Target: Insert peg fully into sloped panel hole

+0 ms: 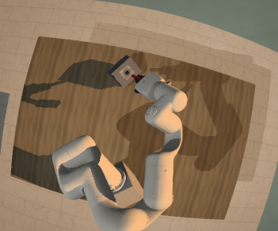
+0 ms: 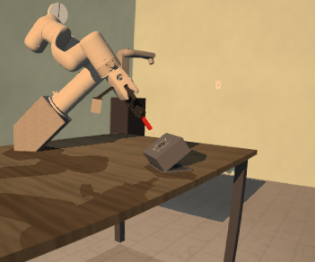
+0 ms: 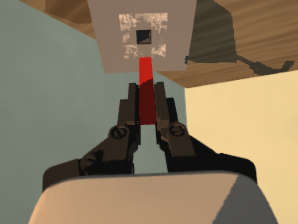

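My gripper (image 3: 146, 96) is shut on a red peg (image 3: 146, 82). The peg sticks out past the fingertips. In the wrist view it points at the dark square hole (image 3: 144, 35) in the grey sloped panel (image 3: 142, 32), with its tip just below the hole. In the exterior view the peg (image 2: 146, 122) hangs in the air above and left of the panel block (image 2: 167, 151), clear of it. From above, the peg (image 1: 135, 77) lies just right of the panel (image 1: 124, 72) and points at its centre.
The panel block sits near the far right end of a wooden table (image 2: 86, 179). The table edge (image 2: 216, 168) is just beyond it. The arm's base (image 2: 34, 123) stands at the far left.
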You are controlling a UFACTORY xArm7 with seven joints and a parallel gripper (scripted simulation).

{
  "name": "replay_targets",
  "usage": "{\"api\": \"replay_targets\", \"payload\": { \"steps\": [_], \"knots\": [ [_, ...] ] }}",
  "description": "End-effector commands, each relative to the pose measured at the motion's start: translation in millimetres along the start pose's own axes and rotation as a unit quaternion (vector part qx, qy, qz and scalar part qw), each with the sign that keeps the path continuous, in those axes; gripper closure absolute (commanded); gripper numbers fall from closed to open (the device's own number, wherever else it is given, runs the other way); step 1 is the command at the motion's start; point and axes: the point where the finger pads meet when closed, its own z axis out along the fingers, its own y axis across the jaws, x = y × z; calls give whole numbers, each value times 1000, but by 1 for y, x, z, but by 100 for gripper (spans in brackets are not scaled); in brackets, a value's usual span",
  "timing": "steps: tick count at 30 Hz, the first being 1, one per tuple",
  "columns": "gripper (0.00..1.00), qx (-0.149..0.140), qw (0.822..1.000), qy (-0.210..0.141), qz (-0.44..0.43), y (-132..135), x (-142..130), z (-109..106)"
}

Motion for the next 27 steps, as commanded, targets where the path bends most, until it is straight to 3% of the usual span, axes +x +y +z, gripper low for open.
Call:
{"api": "replay_targets", "payload": {
  "steps": [1,27],
  "knots": [
    [100,2,1000,1,-1,-2,0,10],
    [100,2,1000,1,-1,-2,0,42]
  ]
}}
